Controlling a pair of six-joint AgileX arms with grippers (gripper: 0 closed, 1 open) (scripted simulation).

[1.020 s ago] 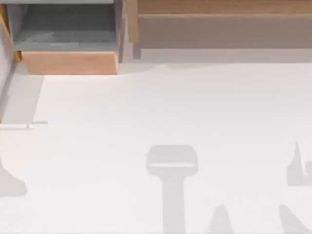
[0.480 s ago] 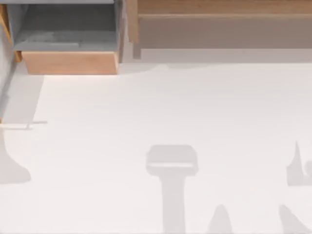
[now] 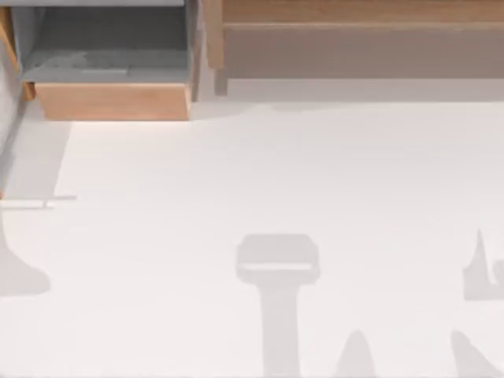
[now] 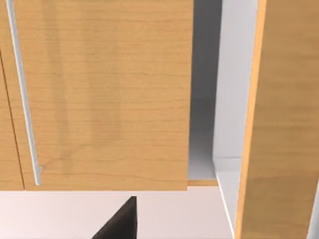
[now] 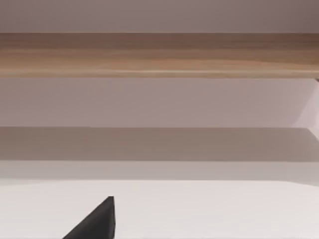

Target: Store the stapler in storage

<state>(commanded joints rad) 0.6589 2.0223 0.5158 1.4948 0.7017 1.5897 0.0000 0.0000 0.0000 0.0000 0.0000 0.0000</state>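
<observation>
Top view has the plain white table (image 3: 236, 173) with a light wooden drawer (image 3: 114, 101) pulled open at the far left, grey inside, next to a long wooden cabinet (image 3: 354, 12). The left gripper (image 4: 118, 223) sits right by a wood-grain cabinet door with a slim silver bar handle (image 4: 22, 94). The right gripper (image 5: 95, 221) faces the cabinet; can't tell either one's grip state, or where the blue stapler is.

The smooth matt white table (image 3: 236, 173) carries a light-grained wooden drawer (image 3: 114, 101) with a matt grey inside. The wooden cabinet door (image 4: 104, 89) bears a slim satin metal handle (image 4: 22, 94).
</observation>
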